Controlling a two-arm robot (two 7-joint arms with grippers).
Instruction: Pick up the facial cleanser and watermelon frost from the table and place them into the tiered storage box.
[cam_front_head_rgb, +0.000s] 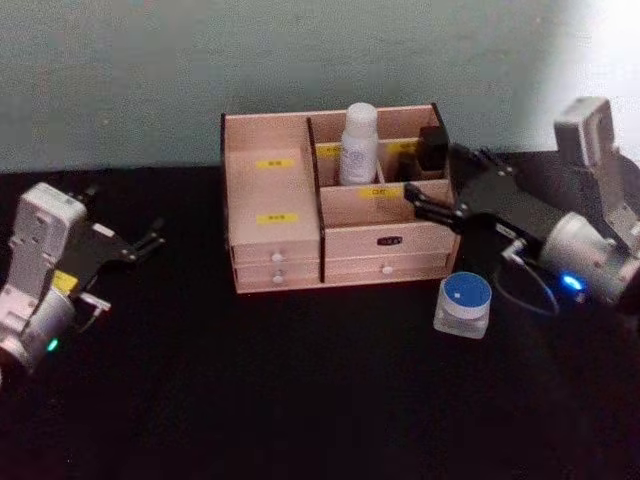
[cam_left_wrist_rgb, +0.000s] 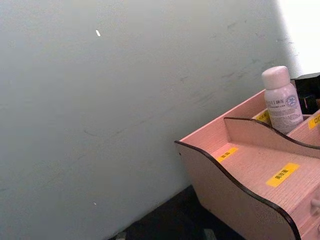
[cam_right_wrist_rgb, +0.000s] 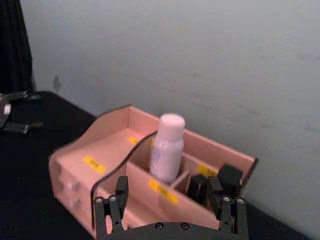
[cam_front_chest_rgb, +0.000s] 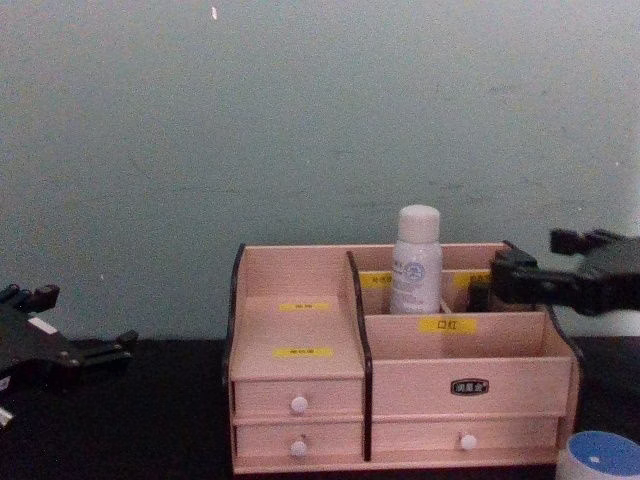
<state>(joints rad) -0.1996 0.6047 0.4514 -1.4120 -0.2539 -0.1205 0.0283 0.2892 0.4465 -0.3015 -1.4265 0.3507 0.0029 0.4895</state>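
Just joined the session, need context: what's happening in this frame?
The right gripper hangs open and empty at the right end of the tiered storage box. A white bottle already stands upright in a rear compartment. A blue-lidded jar sits on the table in front of the box's right corner, not yet picked up. The left gripper is parked open off to the left.

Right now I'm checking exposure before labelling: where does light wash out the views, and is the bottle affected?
Head view: a white patch burns out the wall's upper right, above the right gripper by the tiered storage box; left wrist view: a similar patch beside the white bottle, whose label shows; chest view: wall evenly lit.
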